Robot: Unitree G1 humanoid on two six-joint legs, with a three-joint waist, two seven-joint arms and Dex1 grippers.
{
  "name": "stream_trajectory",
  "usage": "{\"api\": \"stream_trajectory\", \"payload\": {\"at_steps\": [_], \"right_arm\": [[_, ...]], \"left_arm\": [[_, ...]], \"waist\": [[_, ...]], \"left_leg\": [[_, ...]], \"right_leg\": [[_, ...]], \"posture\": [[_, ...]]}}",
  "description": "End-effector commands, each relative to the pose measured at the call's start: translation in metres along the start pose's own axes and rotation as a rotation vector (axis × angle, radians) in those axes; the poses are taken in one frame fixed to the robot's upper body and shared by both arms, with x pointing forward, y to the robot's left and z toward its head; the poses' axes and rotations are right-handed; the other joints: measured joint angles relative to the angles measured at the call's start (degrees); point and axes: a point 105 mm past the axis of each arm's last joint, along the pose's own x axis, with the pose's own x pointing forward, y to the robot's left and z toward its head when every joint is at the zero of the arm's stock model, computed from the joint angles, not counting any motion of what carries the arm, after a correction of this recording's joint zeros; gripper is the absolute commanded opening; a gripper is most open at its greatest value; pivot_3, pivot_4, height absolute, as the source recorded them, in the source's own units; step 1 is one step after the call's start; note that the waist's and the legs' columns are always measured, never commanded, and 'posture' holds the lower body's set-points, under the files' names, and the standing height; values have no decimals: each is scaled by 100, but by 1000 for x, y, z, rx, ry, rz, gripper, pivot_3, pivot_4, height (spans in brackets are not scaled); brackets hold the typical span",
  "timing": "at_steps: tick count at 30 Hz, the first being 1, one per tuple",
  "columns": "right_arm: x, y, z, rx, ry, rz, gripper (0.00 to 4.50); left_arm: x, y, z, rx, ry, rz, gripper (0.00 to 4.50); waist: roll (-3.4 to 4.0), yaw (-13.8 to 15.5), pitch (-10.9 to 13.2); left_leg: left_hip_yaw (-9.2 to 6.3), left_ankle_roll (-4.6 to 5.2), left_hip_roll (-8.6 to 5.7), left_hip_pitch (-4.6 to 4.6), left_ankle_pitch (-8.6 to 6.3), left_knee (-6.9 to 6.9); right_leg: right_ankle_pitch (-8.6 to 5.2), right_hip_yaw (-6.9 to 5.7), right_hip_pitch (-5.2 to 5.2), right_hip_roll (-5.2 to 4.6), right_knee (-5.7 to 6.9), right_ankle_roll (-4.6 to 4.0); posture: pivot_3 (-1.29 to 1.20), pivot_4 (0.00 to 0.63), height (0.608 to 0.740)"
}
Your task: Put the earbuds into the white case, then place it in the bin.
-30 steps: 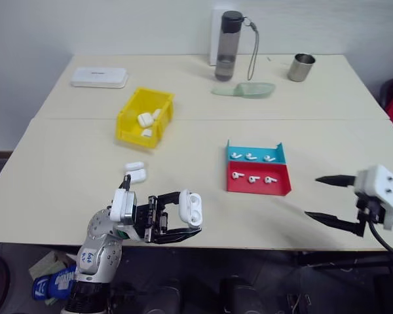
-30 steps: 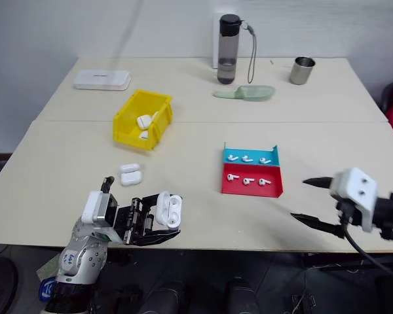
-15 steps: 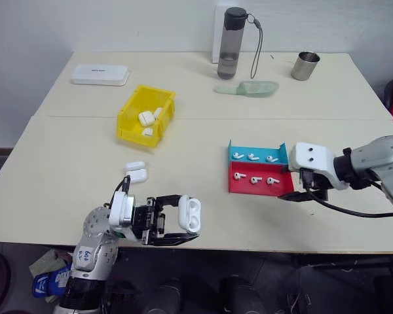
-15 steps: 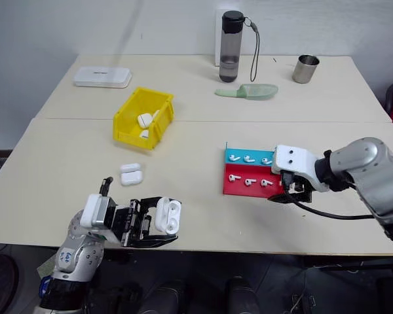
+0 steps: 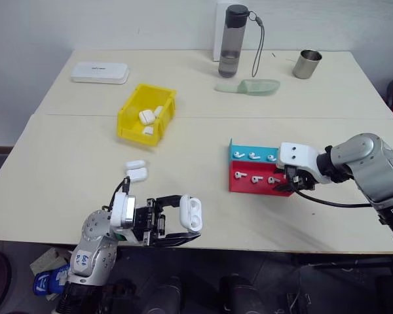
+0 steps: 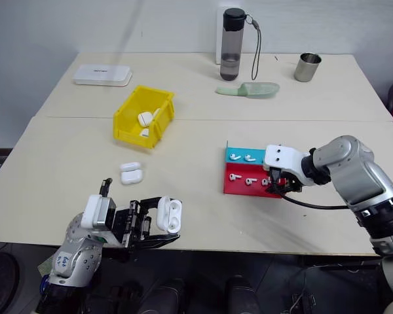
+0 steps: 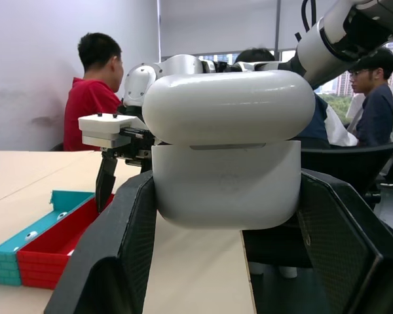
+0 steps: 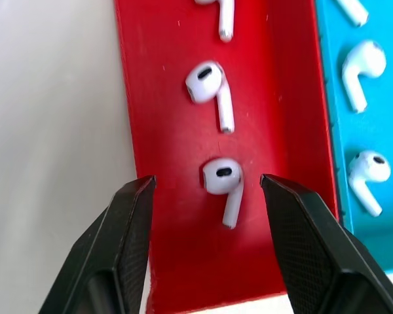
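My left gripper (image 5: 181, 226) is shut on the white case (image 5: 190, 213), held with its lid open above the table's front edge; the left wrist view has this case (image 7: 228, 176) between the black fingers. My right gripper (image 8: 206, 180) stands open, pointing down into the red half of a red-and-blue tray (image 5: 257, 190). Its fingers (image 8: 121, 242) stand either side of one of the earbuds (image 8: 221, 179) without touching it. Several more earbuds lie in both halves of the tray. The yellow bin (image 5: 136, 134) sits back left and holds a few white cases.
One more white case lies open on the table between the bin and my left gripper. At the back stand a flat white box (image 5: 99, 72), a dark bottle (image 5: 234, 40), a green scoop (image 5: 247, 86) and a metal cup (image 5: 306, 63). People sit beyond the table in the left wrist view.
My right gripper has swung in from the table's right front to over the red tray, and its fingers have narrowed. The left gripper and its case have stayed put.
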Motion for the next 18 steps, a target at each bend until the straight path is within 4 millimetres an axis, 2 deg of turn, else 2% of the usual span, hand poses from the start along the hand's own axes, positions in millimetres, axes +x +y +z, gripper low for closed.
{"api": "stream_trajectory", "payload": {"at_steps": [1,18], "right_arm": [[-2,-8,3,-30,4,-24,2556],[9,-16,3,-20,11,-5,2556]], "left_arm": [[4,-7,6,36,-13,-26,2770],[2,-9,5,48,8,-11,2770]], "waist": [[0,-2,0],[0,-8,0]], "left_leg": [[0,0,0,0,0,0],[0,-2,0,-2,-1,12]], "right_leg": [[0,0,0,0,0,0],[0,0,0,0,4,0]], "posture": [[0,150,740],[0,150,740]]}}
